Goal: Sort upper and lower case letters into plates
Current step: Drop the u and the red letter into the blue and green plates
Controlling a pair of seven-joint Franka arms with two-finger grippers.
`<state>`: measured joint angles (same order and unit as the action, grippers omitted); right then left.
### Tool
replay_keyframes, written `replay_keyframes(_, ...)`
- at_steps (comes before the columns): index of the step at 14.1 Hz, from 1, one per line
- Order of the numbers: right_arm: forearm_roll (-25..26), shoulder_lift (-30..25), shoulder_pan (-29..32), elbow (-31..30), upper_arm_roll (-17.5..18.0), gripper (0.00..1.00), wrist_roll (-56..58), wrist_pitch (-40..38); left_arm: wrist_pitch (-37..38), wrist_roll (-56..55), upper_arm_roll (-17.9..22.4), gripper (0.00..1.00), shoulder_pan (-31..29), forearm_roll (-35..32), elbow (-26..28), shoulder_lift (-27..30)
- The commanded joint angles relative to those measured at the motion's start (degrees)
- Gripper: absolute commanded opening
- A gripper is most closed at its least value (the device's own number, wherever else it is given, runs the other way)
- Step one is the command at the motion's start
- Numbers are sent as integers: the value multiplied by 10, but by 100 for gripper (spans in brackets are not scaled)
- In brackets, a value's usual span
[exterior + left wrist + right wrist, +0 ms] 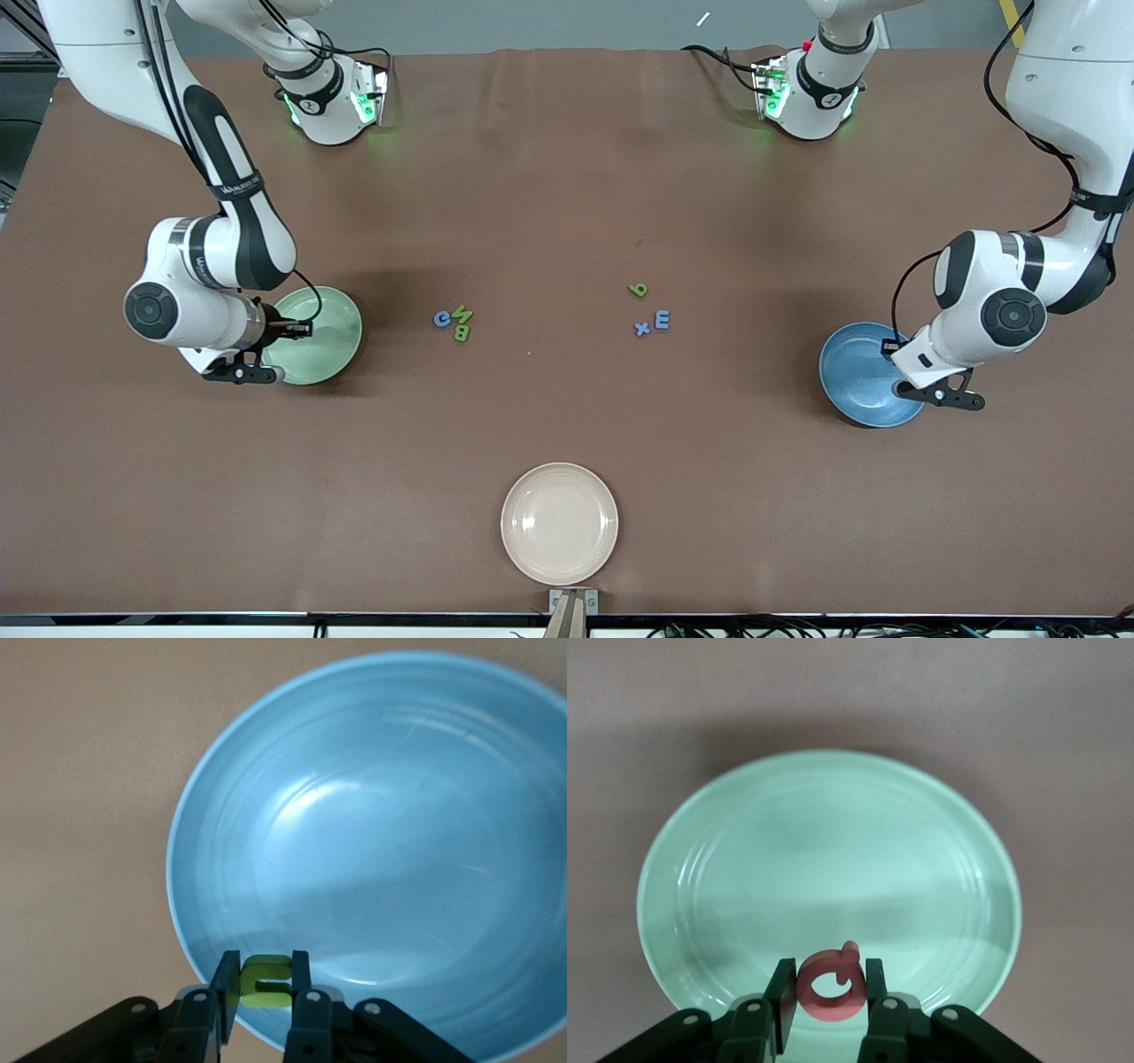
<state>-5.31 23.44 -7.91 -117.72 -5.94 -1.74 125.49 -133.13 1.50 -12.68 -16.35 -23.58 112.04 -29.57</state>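
1. The green plate [323, 341] sits on the table [567, 177] toward the right arm's end. In the right wrist view the green plate [828, 877] fills the area below the fingers.
2. The blue plate [859, 377] sits toward the left arm's end. In the left wrist view the blue plate [381, 842] lies below the fingers.
3. The right gripper [829, 992] hangs over the green plate, just inside its rim. Its fingers [782, 992] are clenched on a pink letter [830, 981], which sits upright between the two pads.
4. The left gripper [266, 985] hangs over the blue plate, just inside its rim. Its fingers [299, 979] are clenched on a green letter [266, 981], gripped on both sides.
5. In the front view the right gripper [297, 330] and the left gripper [890, 348] are mostly covered by their wrists.
6. One loose group lies on the table between the plates, closer to the green plate: a blue letter C [442, 318], a green letter W [462, 313] and a green letter B [462, 333], touching or nearly so.
7. A second group lies closer to the blue plate: a small green letter [638, 289], a blue letter E [662, 319] and a blue letter x [642, 329].
8. A beige plate [559, 523] sits nearer to the front camera than both groups, well apart from either gripper.
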Motion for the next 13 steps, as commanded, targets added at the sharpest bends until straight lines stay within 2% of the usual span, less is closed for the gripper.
replay_keyframes(1, 9, 1, 2, -15, 7, 21, -4, 0, -7, 9, -6, 11, -8, -12, 4, -4)
replay_keyframes(6, 9, 6, 2, -29, 7, 22, -9, -14, -7, 9, -6, 16, -10, -12, 3, -10)
replay_keyframes(10, 8, 22, -2, -26, 8, 24, -9, -10, -7, 9, -6, 24, -10, -12, 2, -11)
replay_keyframes(11, 7, 22, -2, -26, 8, 31, -9, -10, -7, 9, -6, 32, -10, -12, 2, -11)
replay_keyframes(12, 7, 22, -1, -25, 8, 60, -9, -10, -7, 9, -6, 50, -9, -12, 0, -11)
replay_keyframes(13, 5, 22, -1, -22, 8, 99, -10, -12, -7, 8, -7, 68, -9, -12, -2, -10)
